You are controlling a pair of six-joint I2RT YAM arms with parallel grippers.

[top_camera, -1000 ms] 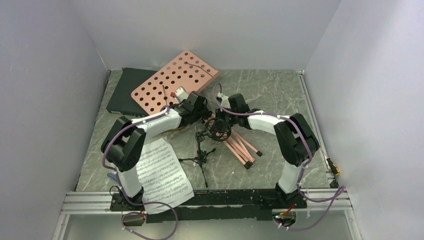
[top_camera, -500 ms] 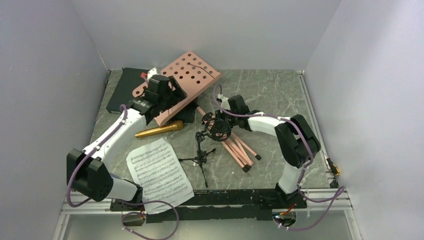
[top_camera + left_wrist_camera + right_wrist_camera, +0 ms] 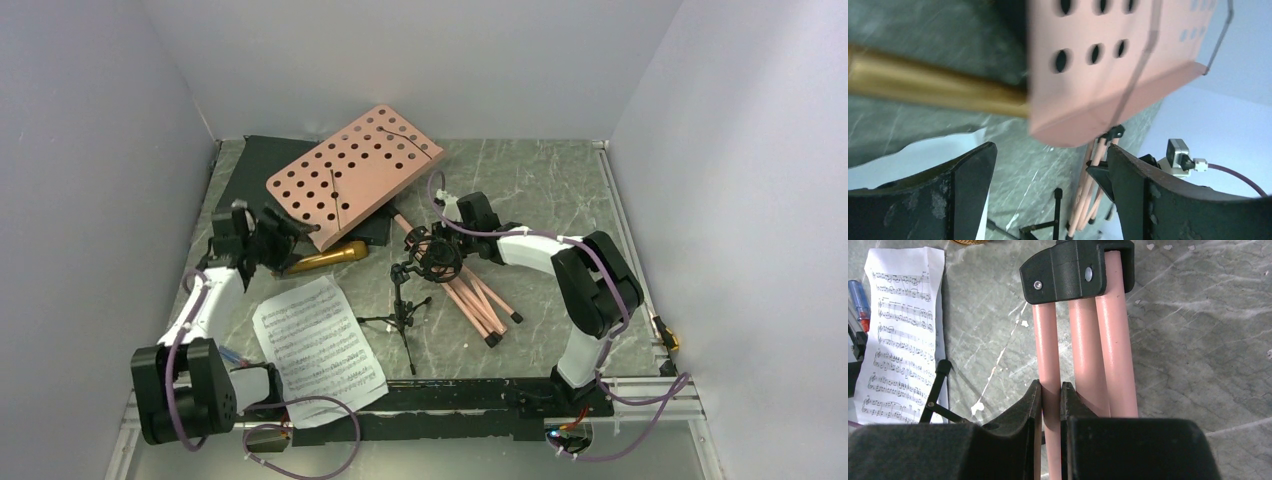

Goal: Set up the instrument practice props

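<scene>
Microphone pickup, judged the step in hand for the left arm.

Left end effector: fingers spread wide, nothing between them, hovering low at the left of the surface. The gold microphone lies flat just ahead of it, toward the middle of the surface, apart from the fingers. Its long axis runs from near-left to far-right. Both ends lie clear of the music stand, whose perforated pink desk comes close to the barrel's middle.

Wrist view: the barrel crosses the frame roughly in line with the gap between the two fingers, so they would close along its length rather than across it. Judgement: a wrist roll of about a quarter turn is needed before the descent, and the grasp belongs on an exposed end, away from the desk edge.

Right end effector: pressed onto one pink leg of the music stand's folded tripod, the other legs lying beside it. That arm is occupied and farther from the microphone, so the left arm is the nearer.

Mic stand, black with ring mount, stands upright between the two arms. Sheet-music page lies flat near the left base.

Risk: a lift could catch the nearby desk.
</scene>
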